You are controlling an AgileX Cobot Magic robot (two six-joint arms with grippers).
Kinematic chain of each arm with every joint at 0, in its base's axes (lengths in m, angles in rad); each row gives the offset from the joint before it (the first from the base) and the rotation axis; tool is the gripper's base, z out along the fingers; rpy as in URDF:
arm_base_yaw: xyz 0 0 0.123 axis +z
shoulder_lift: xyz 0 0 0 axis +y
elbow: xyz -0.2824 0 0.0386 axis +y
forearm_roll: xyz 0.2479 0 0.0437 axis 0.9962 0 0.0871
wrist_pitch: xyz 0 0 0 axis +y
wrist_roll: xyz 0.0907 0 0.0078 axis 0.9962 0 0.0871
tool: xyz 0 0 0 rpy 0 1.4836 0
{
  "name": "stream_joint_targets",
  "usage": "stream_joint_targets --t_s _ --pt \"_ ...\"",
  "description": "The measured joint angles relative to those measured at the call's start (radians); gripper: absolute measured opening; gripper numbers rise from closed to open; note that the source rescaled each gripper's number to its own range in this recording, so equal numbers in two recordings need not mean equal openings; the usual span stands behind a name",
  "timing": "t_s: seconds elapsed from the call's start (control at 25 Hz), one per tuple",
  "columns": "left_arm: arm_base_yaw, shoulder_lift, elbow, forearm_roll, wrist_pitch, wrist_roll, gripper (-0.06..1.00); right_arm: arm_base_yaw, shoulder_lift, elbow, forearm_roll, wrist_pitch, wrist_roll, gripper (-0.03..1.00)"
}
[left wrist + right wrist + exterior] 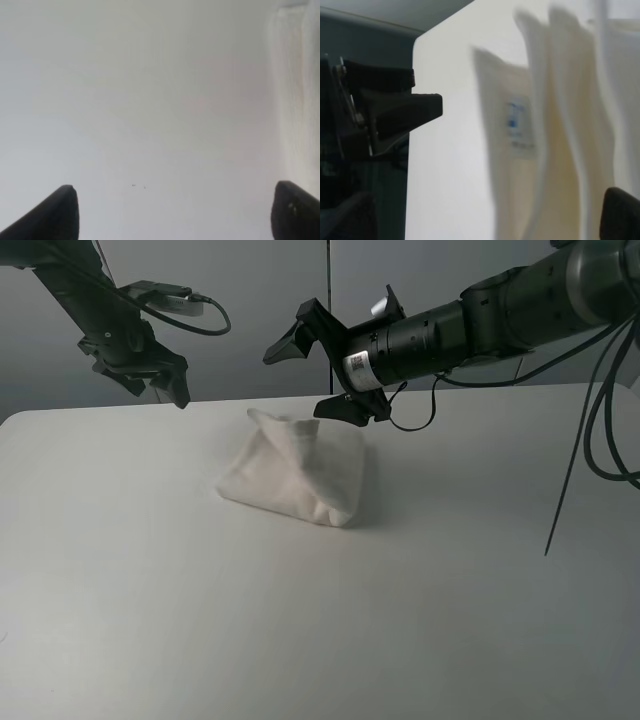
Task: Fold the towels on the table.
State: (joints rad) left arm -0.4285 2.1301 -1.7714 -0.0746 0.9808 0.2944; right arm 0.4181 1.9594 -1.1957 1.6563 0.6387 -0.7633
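Right fingers [322,365]: black, spread wide, empty, upper centre of frame, lower tip just above towel peak. Left fingers [165,380]: black, spread wide, empty, upper left, clear of cloth. White terry-cloth towel [295,475]: crumpled, peaked heap, centre of frame. Large plain white matte worktop [320,620]: beneath towel.

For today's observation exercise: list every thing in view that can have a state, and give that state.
Towel: bunched in a loose heap on the table, one corner sticking up.
Left gripper: open, empty, raised above the table.
Right gripper: open, just above the towel's raised corner, holding nothing.
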Motion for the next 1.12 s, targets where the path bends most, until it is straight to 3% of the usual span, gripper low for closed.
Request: stream_joint_targets --t_s 0.36,0.64,0.8,0.92,1.12 --pt "0.0 0.0 0.0 0.006 0.018 0.002 0.99 0.028 0.0 -0.002 0.053 0.007 -0.055 1.0" --pt "0.0 0.0 0.0 0.012 0.046 0.002 0.99 0.028 0.0 -0.004 -0.077 0.003 -0.061 1.0" --pt "0.0 -0.007 0.0 0.013 0.069 0.002 0.99 0.028 -0.014 -0.006 -0.224 -0.019 -0.061 1.0" --pt "0.0 -0.033 0.0 0.028 0.077 0.002 1.0 0.028 -0.062 -0.006 -0.396 -0.071 -0.043 1.0" --pt "0.011 -0.105 0.0 0.05 0.083 -0.014 1.0 0.028 -0.192 -0.012 -0.818 -0.13 0.119 1.0"
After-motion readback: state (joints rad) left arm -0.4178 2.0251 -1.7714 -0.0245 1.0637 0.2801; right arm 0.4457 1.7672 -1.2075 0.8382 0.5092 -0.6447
